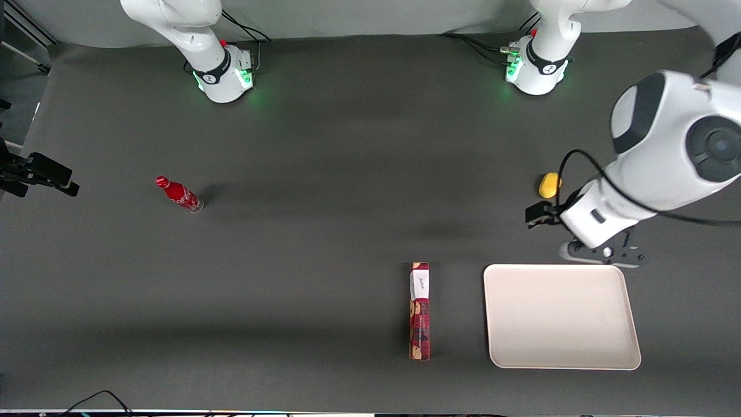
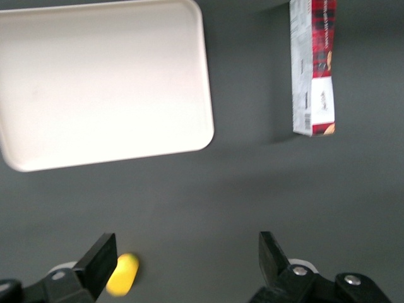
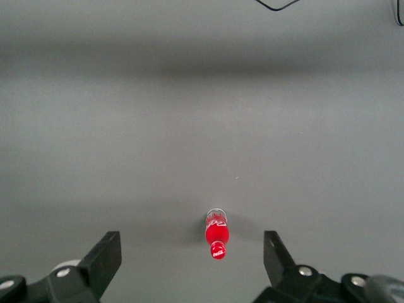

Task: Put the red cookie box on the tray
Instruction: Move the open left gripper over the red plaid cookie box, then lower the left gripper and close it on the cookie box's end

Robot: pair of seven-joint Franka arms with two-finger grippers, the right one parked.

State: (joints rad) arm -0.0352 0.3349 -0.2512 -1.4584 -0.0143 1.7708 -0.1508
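On the table, the box (image 1: pixel 419 310) lies untouched just beside the bare tray (image 1: pixel 628 324), at its 9 o'clock, while the gripper (image 2: pixel 183 268), spread wide and holding nothing, hangs near the tray's 12 o'clock edge, so pickup and placement both remain.

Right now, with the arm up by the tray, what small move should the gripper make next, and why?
Probably travel sideways toward the red cookie box and line up above it. The gripper is open and empty, hovering near the tray's edge, while the box lies on the table beside the tray, untouched.
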